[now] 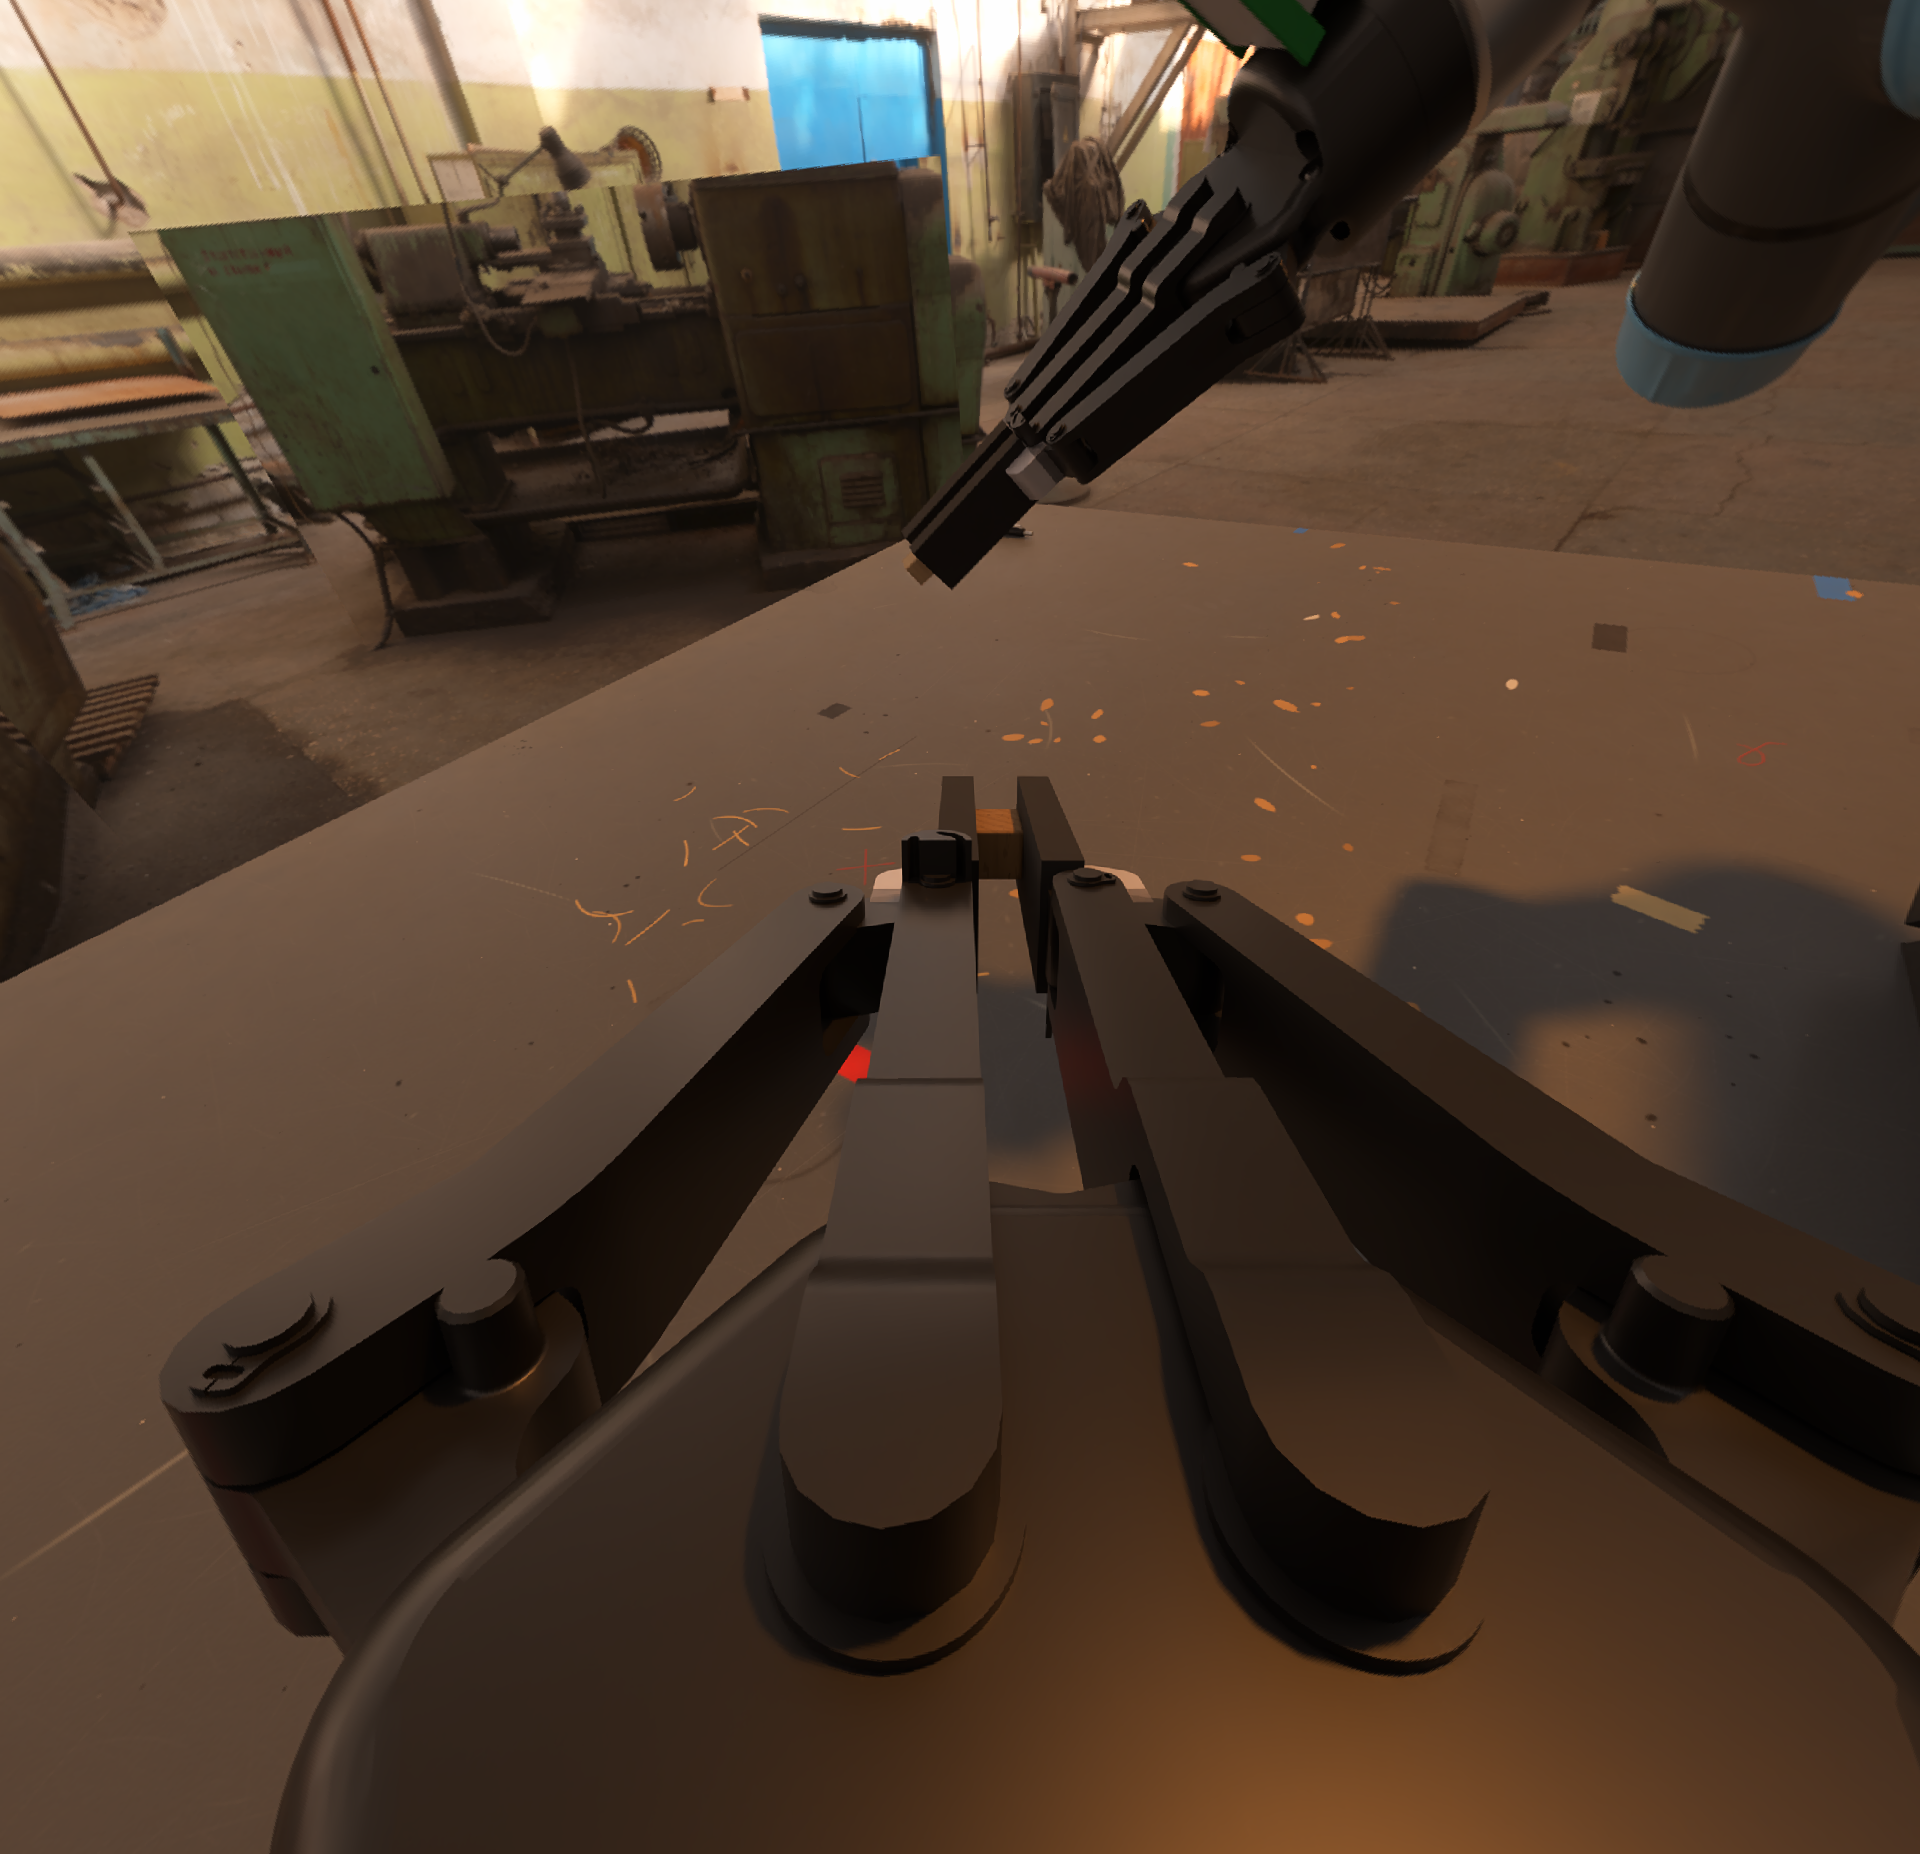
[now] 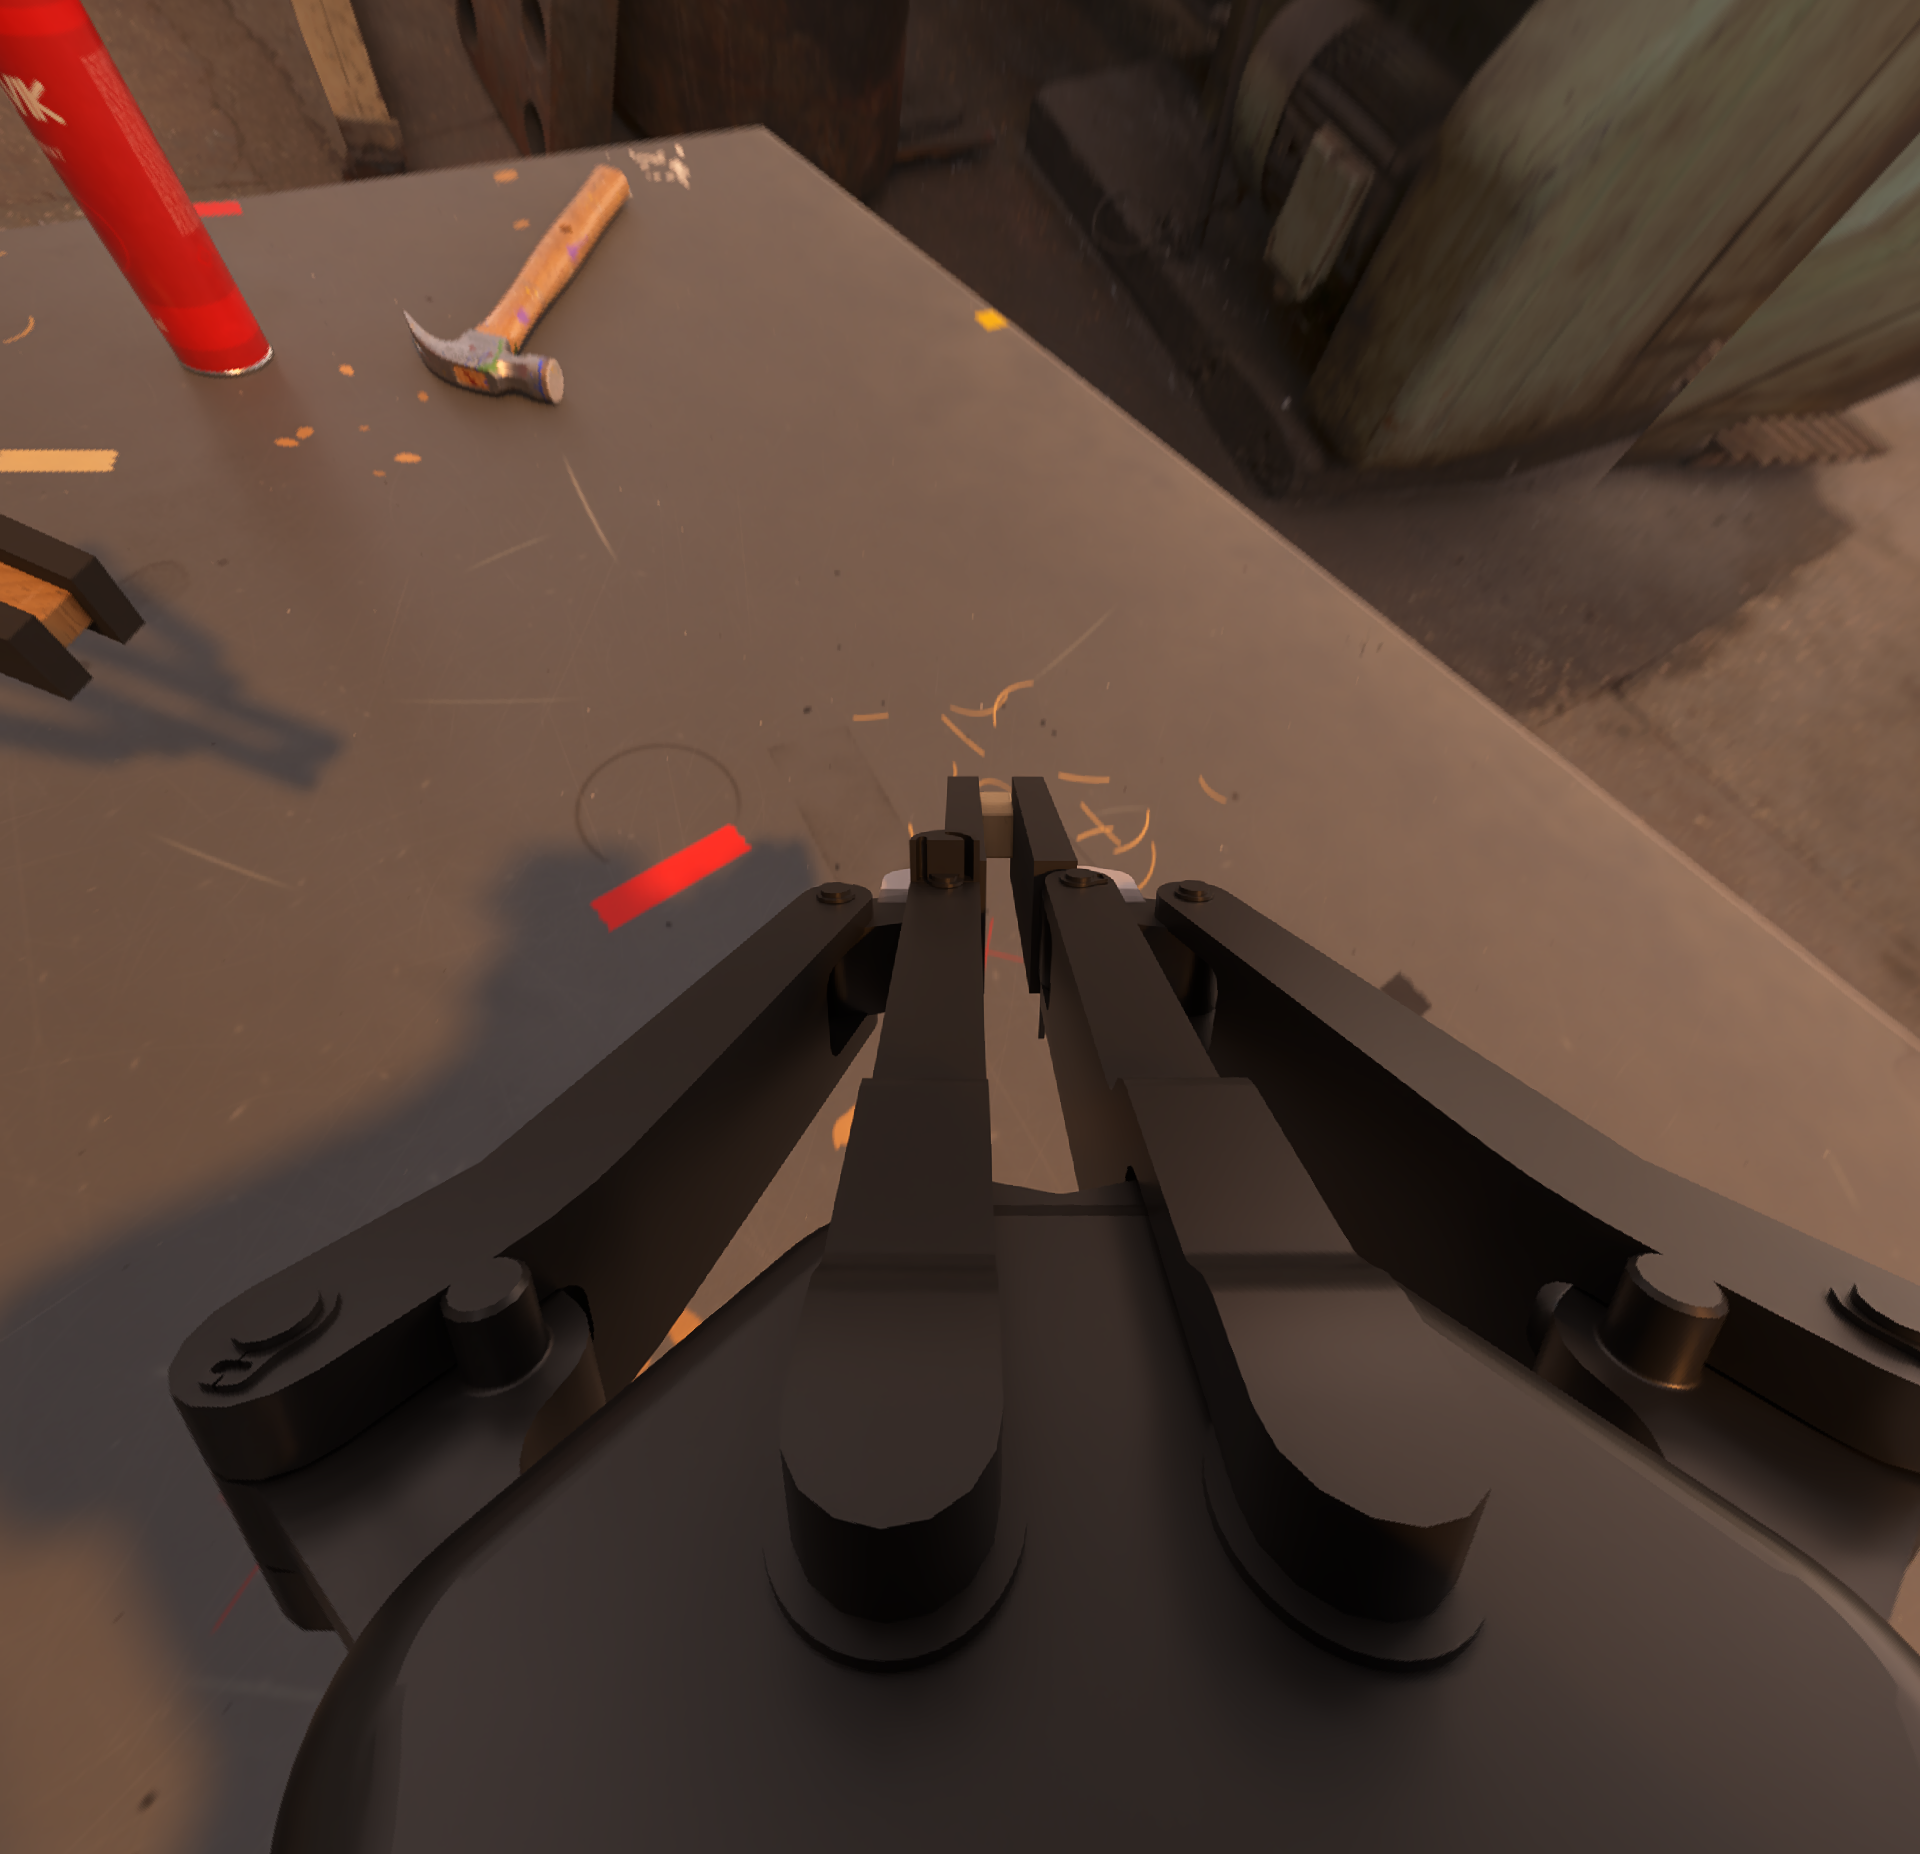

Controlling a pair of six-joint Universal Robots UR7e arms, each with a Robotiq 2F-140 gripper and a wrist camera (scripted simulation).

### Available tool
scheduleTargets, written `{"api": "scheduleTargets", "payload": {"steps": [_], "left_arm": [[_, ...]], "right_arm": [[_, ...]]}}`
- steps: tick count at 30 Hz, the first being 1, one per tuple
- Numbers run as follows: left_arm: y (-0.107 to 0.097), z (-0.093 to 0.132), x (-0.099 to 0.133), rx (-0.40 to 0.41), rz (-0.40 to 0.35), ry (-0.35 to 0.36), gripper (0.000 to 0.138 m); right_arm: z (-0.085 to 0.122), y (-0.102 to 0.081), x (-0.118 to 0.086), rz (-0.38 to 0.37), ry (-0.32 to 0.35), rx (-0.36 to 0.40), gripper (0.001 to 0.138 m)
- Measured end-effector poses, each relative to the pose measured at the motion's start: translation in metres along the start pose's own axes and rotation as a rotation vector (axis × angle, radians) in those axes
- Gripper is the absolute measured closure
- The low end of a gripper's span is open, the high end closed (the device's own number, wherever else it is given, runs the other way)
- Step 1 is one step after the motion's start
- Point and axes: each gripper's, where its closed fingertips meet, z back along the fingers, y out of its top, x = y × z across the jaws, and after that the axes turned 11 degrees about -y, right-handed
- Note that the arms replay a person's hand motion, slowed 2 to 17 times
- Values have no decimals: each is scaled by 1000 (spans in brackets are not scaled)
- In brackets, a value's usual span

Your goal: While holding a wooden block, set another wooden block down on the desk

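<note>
My left gripper (image 1: 997, 817) is shut on a small brown wooden block (image 1: 997, 840), held between its fingertips above the grey desk (image 1: 416, 1025). My right gripper (image 2: 995, 805) is shut on a paler wooden block (image 2: 997, 819), also held above the desk near its right edge. In the left wrist view the right gripper (image 1: 935, 563) hangs over the desk's far edge, a sliver of its block (image 1: 918, 571) showing at the tip. In the right wrist view the left gripper (image 2: 62, 609) enters at the left edge with its block (image 2: 42, 599).
A red spray can (image 2: 125, 173) stands at the far left of the desk, and a claw hammer (image 2: 520, 298) lies beside it. A strip of red tape (image 2: 670, 874) is stuck on the desk. The desk edge (image 2: 1247, 537) runs diagonally on the right; workshop machines stand beyond.
</note>
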Motion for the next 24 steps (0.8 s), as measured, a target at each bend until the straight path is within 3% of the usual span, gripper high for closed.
{"api": "scheduleTargets", "payload": {"steps": [12, 24], "left_arm": [[0, 0, 1, -8, -6, -1, 127], [-2, -1, 0, -17, -1, -6, 127]], "right_arm": [[-6, -56, 29, -70, 54, -258, 130], [-16, -109, 34, -78, 129, -498, 130]]}}
